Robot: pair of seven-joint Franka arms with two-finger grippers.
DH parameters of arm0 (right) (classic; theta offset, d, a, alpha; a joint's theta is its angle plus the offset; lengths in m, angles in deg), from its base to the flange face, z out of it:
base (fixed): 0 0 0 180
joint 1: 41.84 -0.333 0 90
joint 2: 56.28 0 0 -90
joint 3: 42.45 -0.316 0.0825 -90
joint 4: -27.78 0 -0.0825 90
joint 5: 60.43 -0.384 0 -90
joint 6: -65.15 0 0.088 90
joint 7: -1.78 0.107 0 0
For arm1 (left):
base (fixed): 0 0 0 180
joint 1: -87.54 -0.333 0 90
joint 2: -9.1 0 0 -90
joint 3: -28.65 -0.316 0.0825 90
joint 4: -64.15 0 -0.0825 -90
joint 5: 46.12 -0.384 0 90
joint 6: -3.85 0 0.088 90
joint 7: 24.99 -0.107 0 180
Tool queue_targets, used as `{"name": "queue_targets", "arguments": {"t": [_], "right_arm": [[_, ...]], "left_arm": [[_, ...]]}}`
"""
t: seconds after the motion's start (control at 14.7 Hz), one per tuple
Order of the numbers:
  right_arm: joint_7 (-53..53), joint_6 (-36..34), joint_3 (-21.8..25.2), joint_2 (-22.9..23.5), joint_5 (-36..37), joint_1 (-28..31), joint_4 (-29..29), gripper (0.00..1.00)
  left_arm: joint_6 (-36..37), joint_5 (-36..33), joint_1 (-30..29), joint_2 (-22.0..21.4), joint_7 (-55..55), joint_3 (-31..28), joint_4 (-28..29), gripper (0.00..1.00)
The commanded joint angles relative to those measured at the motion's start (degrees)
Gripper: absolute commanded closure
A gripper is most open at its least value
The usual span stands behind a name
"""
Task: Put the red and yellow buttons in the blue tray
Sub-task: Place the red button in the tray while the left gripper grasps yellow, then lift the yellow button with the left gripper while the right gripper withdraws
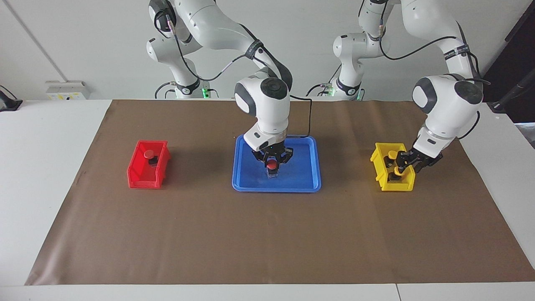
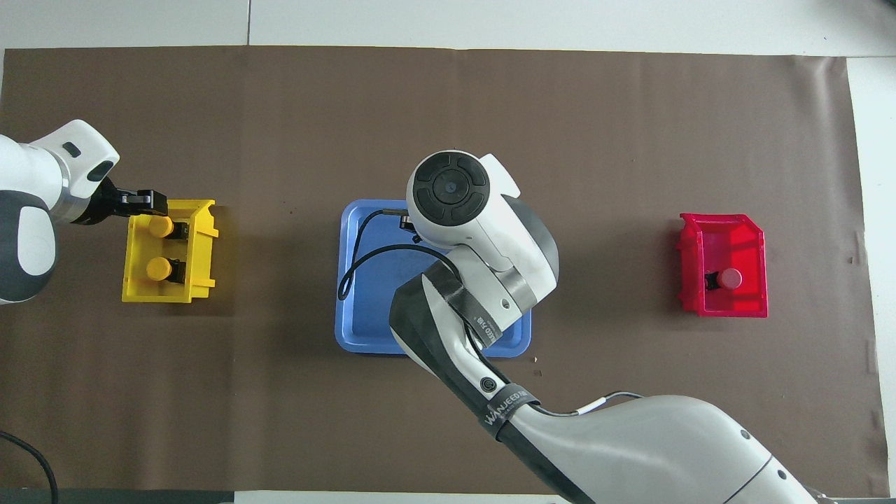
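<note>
Glossy white arm shells, dark grey joint caps, black cables, black lettered straps, black grippers

Glossy blue plastic tray (image 1: 311, 175), matt brown paper-like table cover (image 1: 267, 238), glossy white arm shells (image 2: 658, 441)

Plain brown mat (image 1: 267, 234) covers the white table (image 1: 46, 188), and mid-table sits the solid blue tray (image 1: 307, 175) with a red-capped button (image 1: 272, 164) on a dark base over it. Toward the right arm's end, a bright red bin (image 1: 142, 177) holds another red cap (image 1: 149, 154). Toward the left arm's end, a yellow bin (image 2: 199, 238) shows two yellow caps (image 2: 160, 226) on dark bases; both arms are white with black grippers.
</note>
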Motion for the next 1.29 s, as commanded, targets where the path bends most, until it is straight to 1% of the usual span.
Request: {"name": "queue_targets", "arguments": {"t": [0.0, 0.07, 0.14, 0.2, 0.27, 0.34, 0.41, 0.48, 0.54, 0.61, 0.68, 0.75, 0.82, 0.88, 0.95, 1.02, 1.09, 1.16, 1.22], "right_arm": [[2.8, 3.15, -0.56, -0.83, 0.47, -0.04, -3.32, 0.81], [3.16, 3.24, -0.56, -0.65, 0.47, -0.4, -3.58, 0.77], [3.17, 3.16, -0.56, -0.65, 0.38, -0.23, -3.58, 0.63], [3.26, 2.9, -0.56, -0.65, 0.38, -0.05, -3.49, 0.44], [3.26, 2.98, -0.47, -0.65, 0.56, 0.21, -3.23, 0.12], [3.17, 2.28, -0.29, -0.83, 0.73, 0.39, -2.27, 0.0], [2.91, 1.67, -0.29, -0.92, 1.08, 0.65, -0.09, 0.0], [2.64, -0.86, -0.29, -1.09, 1.09, 1.26, 2.11, 0.0], [2.03, -3.41, -0.29, -1.87, 1.09, 2.4, 3.61, 0.0], [-1.37, -5.7, -0.29, -4.58, 0.91, 4.67, 3.19, 0.0], [-6.36, -8.24, -0.29, -7.83, 0.74, 6.96, 0.58, 0.01], [-11.02, -10.53, -0.29, -13.08, 0.65, 10.38, -4.32, 0.03], [-17.16, -10.73, -0.38, -18.01, 0.04, 14.59, -10.72, 0.03], [-25.84, -10.3, -0.38, -23.62, -0.49, 18.98, -17.05, 0.03], [-32.36, -10.03, -0.29, -27.51, -0.93, 22.24, -21.9, 0.04], [-37.39, -8.64, -0.29, -30.68, -1.46, 26.1, -26.39, 0.04], [-42.4, -6.62, -0.2, -32.8, -2.16, 29.97, -30.61, 0.05], [-48.19, -3.21, -0.2, -34.39, -3.12, 33.49, -34.65, 0.06], [-51.12, 0.4, -0.2, -35.62, -3.31, 35.44, -38.09, 0.09]], "left_arm": [[-4.08, -1.12, 0.58, -1.33, 0.56, -0.46, 4.36, 0.37], [-4.26, -1.12, 0.5, -1.33, 0.56, -0.46, 4.62, 0.37], [-4.26, -1.12, 0.5, -1.42, 0.56, -0.46, 4.8, 0.37], [-4.44, -1.12, 0.5, -1.51, 0.64, -0.46, 5.06, 0.37], [-4.44, -1.12, 0.5, -1.59, 0.65, -0.46, 5.5, 0.37], [-4.53, -1.12, 0.5, -1.77, 0.65, -0.46, 5.85, 0.37], [-4.53, -1.12, 0.5, -1.77, 0.65, -0.46, 6.12, 0.37], [-4.61, -1.12, 0.5, -1.51, 0.73, -0.46, 6.21, 0.39], [-4.61, -1.12, 0.58, -1.07, 0.82, -0.46, 6.21, 0.51], [-5.05, -1.12, 0.5, -0.98, 0.65, -0.46, 6.21, 0.89], [-5.05, -1.12, 0.41, -0.89, 0.73, -0.37, 5.69, 0.98], [-4.01, -1.12, 0.41, -0.72, 0.56, -0.55, 4.03, 0.99], [-2.26, -1.12, 0.23, -0.28, 0.3, -0.55, 1.23, 0.99], [1.76, -1.12, -0.12, 0.24, -0.14, -0.55, -2.54, 0.99], [6.5, -1.12, -0.21, 0.51, -0.32, -0.64, -7.54, 0.99], [11.59, -1.12, 0.14, 0.69, -0.15, -0.64, -12.29, 0.99], [15.65, -1.12, 0.58, 1.73, 0.46, -0.38, -16.86, 0.99], [17.69, -1.12, 2.67, 1.83, 2.65, -0.2, -18.56, 0.99], [17.45, -1.12, 6.61, 1.83, 8.76, -0.2, -18.05, 0.99]]}}
